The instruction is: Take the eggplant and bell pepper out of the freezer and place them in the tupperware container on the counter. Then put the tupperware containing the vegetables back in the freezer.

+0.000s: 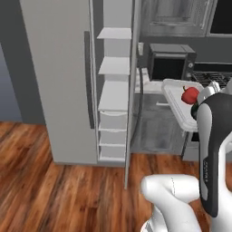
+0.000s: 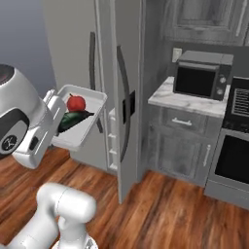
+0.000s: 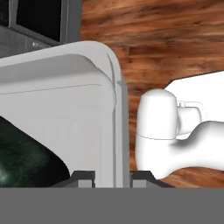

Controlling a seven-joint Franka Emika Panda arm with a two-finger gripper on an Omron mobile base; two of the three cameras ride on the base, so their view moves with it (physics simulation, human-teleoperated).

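Observation:
My gripper [image 3: 112,177] is shut on the rim of the pale tupperware container [image 3: 65,122] and holds it in the air, tilted. In it lie the red bell pepper [image 2: 75,102] and the dark eggplant [image 2: 73,119], side by side and close to my hand. In the hand view, the eggplant [image 3: 22,162] fills the lower left of the tray. From the left base view the container [image 1: 174,97] hangs to the right of the open freezer [image 1: 113,95], with the bell pepper [image 1: 190,95] beside my forearm. The freezer's white shelves are bare.
The freezer's open door [image 2: 127,97] stands edge-on between the container and the marble counter [image 2: 187,103]. A black microwave [image 2: 199,78] sits on that counter, with the stove [image 2: 238,109] to its right. Wooden floor [image 1: 54,195] lies open in front of the freezer.

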